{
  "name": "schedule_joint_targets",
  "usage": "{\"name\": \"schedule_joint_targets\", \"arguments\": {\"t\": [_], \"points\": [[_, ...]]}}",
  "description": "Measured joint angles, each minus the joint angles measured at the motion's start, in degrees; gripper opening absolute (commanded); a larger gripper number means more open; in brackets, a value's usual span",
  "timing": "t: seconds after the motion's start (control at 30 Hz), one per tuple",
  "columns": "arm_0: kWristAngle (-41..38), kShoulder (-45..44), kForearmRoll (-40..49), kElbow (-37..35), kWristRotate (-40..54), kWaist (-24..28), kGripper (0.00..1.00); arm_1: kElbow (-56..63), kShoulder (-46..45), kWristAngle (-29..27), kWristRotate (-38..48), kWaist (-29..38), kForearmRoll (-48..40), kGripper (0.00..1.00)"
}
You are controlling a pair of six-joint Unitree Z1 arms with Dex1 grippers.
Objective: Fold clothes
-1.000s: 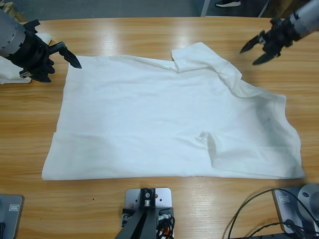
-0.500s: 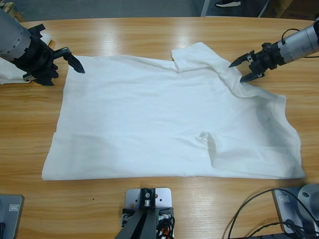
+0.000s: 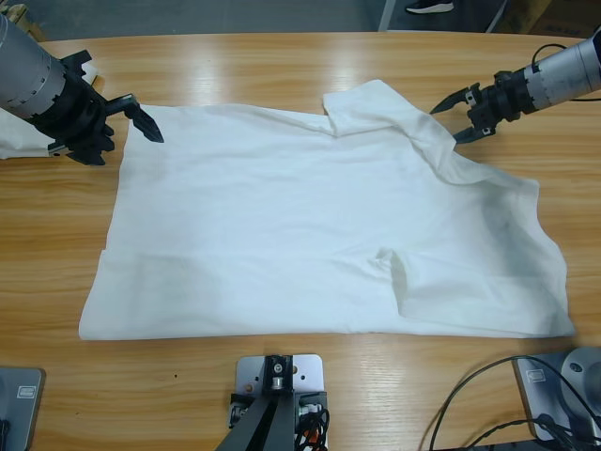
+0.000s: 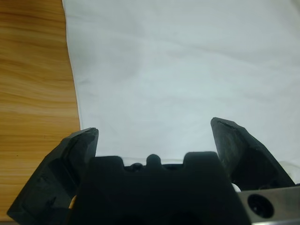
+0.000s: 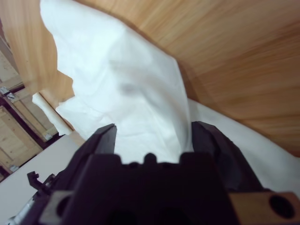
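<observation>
A large white T-shirt (image 3: pixel 310 225) lies spread on the wooden table (image 3: pixel 282 66), with its straight hem to the left and its sleeves to the right. My left gripper (image 3: pixel 129 146) is open at the shirt's upper left corner. In the left wrist view that gripper (image 4: pixel 154 136) has the white T-shirt (image 4: pixel 187 70) spread between and beyond its jaws. My right gripper (image 3: pixel 446 125) is open beside the rumpled fold at the shirt's upper right. The right wrist view shows this gripper (image 5: pixel 152 136) with a raised fold of the T-shirt (image 5: pixel 136 93) between its jaws.
Another white cloth (image 3: pixel 17 146) lies at the table's left edge behind my left arm. Black cables (image 3: pixel 488 399) loop at the front right. Bare wood runs along the back and front of the table.
My right gripper has come down and to the left, from above the table to the shirt's upper right fold. My left gripper has barely moved at the shirt's corner.
</observation>
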Motion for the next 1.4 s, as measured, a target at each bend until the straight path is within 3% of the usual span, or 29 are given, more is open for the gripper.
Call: {"name": "schedule_joint_targets", "arguments": {"t": [0.33,0.43,0.67,0.77,0.8,0.87,0.9,1.13,1.4], "points": [[0.0,0.0,0.0,0.0,0.0,0.0,0.945,0.5,0.0,1.2,1.0,0.0,-0.4,0.6],[0.0,0.0,0.0,0.0,0.0,0.0,0.945,0.5,0.0,1.9,1.4,0.0,-2.2,0.529],[0.0,0.0,0.0,0.0,0.0,0.0,0.945,1.2,0.0,5.7,3.5,0.0,-9.0,0.513],[0.0,0.3,0.0,0.0,0.0,0.0,0.945,1.5,0.0,7.0,4.1,0.0,-10.3,0.328],[0.0,0.5,0.0,0.0,0.0,0.0,0.945,1.7,0.0,7.1,4.1,0.0,-10.4,0.185],[0.0,0.6,0.0,0.0,0.0,0.0,0.945,2.1,0.0,7.2,4.1,0.0,-10.6,0.026],[0.0,0.6,0.0,0.0,0.0,0.0,0.945,2.3,0.0,7.2,3.7,0.0,-10.6,0.0],[0.0,0.7,0.0,0.0,0.0,-0.1,0.945,3.3,0.6,11.0,-3.7,0.0,-10.3,0.0],[0.0,0.8,0.1,0.0,0.0,-0.4,0.945,4.8,0.6,11.0,-8.3,0.0,-8.5,0.0]]}}
